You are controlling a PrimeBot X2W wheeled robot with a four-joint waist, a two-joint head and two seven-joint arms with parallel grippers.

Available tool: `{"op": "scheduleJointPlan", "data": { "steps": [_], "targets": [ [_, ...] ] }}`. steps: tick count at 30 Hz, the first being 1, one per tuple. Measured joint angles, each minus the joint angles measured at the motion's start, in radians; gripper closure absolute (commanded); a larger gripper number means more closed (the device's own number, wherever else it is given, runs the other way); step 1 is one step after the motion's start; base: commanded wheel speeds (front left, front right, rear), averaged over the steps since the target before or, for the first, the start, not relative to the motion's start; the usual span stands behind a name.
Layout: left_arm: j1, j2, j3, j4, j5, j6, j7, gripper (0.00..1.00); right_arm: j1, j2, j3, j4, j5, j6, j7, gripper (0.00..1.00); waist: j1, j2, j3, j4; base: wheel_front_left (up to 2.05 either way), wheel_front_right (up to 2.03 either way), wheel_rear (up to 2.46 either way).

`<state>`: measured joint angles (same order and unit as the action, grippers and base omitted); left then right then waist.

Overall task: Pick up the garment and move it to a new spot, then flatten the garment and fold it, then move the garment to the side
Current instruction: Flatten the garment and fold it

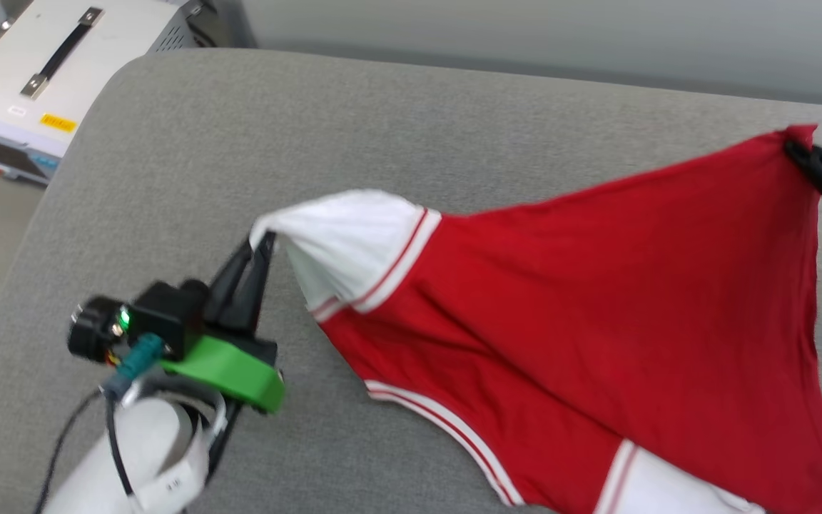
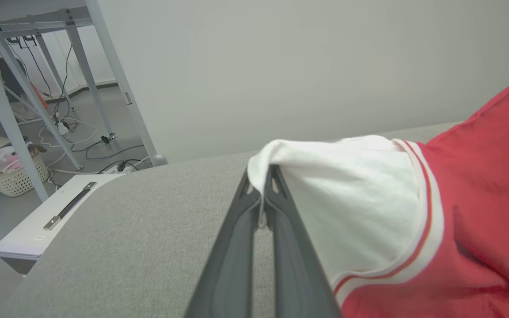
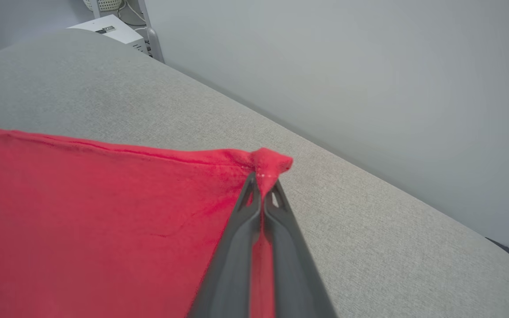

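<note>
Left wrist view adds basket (image 2: pixel 13 176) beyond garment (image 2: pixel 360 198).

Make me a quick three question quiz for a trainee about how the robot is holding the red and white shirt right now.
1. True or false: both sets of jaws are shut on the garment.
2. Which part do the left jaws pinch? A) the white sleeve B) the neck trim C) the printed number
3. Fill in: the right jaws grip a ____ corner of the cloth.
Key: 1 true; 2 A; 3 red.
</note>
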<state>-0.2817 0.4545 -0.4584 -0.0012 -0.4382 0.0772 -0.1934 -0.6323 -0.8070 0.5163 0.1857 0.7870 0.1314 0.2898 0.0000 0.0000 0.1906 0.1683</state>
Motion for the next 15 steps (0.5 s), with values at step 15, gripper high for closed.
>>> {"op": "scheduleJointPlan", "data": {
  "steps": [15],
  "targets": [
    [-0.470, 0.064, 0.040, -0.066, 0.040, -0.083, 0.129, 1.00, 0.014, 0.061, -0.277, -0.242, -0.105, 0.000, -0.045, 1.00, 0.0000, 0.0000, -0.045, -0.083, 0.00, 0.00, 0.00]
  ]
}}
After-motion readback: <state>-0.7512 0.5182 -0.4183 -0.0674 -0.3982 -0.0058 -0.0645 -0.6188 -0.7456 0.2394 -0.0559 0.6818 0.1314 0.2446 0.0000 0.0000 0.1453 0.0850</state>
